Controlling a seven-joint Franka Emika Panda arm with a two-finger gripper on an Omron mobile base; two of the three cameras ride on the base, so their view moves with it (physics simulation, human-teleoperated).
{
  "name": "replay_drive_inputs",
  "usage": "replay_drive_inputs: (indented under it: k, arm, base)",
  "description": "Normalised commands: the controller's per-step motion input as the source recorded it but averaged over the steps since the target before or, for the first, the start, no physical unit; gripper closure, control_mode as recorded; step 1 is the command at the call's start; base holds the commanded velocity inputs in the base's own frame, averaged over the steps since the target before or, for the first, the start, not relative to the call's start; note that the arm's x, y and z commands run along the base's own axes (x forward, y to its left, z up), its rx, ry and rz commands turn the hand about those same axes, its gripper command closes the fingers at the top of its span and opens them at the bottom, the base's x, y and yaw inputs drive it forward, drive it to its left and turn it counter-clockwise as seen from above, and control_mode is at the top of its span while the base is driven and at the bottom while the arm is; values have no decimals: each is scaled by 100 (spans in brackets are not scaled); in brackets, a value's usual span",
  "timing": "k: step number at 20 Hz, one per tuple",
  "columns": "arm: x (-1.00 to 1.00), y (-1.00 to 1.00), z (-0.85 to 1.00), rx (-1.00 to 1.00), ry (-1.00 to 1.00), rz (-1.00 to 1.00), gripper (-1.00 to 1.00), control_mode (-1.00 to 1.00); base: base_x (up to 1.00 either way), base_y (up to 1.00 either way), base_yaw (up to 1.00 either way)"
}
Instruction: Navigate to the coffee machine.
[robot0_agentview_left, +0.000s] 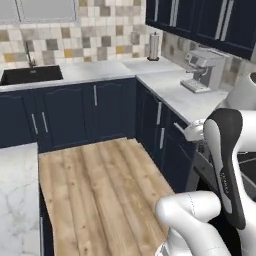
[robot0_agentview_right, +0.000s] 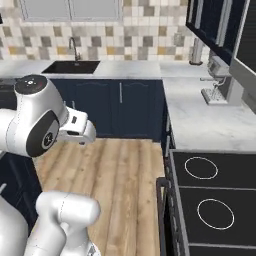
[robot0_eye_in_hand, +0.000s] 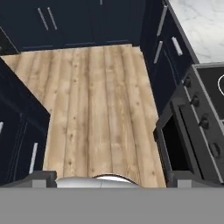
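Standing on the pale marble-veined counter (robot0_agentview_left: 175, 97) along the right-hand wall, the coffee machine (robot0_agentview_left: 204, 70) is a boxy silver-grey block with a flat top, a squared drip-tray base and a thin wand at its side; from the right base view it shows smaller, partly cut off by the dark upper cabinets (robot0_agentview_right: 215, 80). Near it in the counter's corner rises a slim upright paper-towel roll (robot0_agentview_left: 154, 46) on a dark foot. The backsplash (robot0_agentview_left: 80, 35) is a patchwork of small square tiles in cream, grey and mustard. A matte black rectangular sink (robot0_agentview_left: 31, 75) is sunk into the back counter, with a curved dark faucet (robot0_agentview_right: 74, 48) behind it. The lower cabinets (robot0_agentview_left: 95, 112) are deep navy, panelled, with slender brushed-metal bar handles. The floor (robot0_agentview_left: 100, 190) is light wood planking with visible grain and knots. To the right lies a glossy black stove (robot0_agentview_right: 215, 195) with two thin white ring burners, round knobs along its front edge and a dark oven door below. The arm's smooth white shells and dark joints curve up in the foreground, and the gripper (robot0_eye_in_hand: 111, 180) hangs over the wood floor, its two small dark grey fingertips (robot0_eye_in_hand: 43, 178) set wide apart at either side of the hand view with nothing between them.
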Motion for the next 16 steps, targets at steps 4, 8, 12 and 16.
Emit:
replay_drive_inputs:
  k: [4, 8, 12, 16]
  arm:
    - [0, 0, 0, 0, 0, 0, -100, 100]
    - [0, 0, 0, 0, 0, 0, -100, 100]
    - [0, 0, 0, 0, 0, 0, -100, 100]
    - [0, 0, 0, 0, 0, 0, -100, 100]
  base:
    - [100, 39, -47]
    - [100, 55, -56]
    - [94, 83, -64]
    - [97, 85, -63]
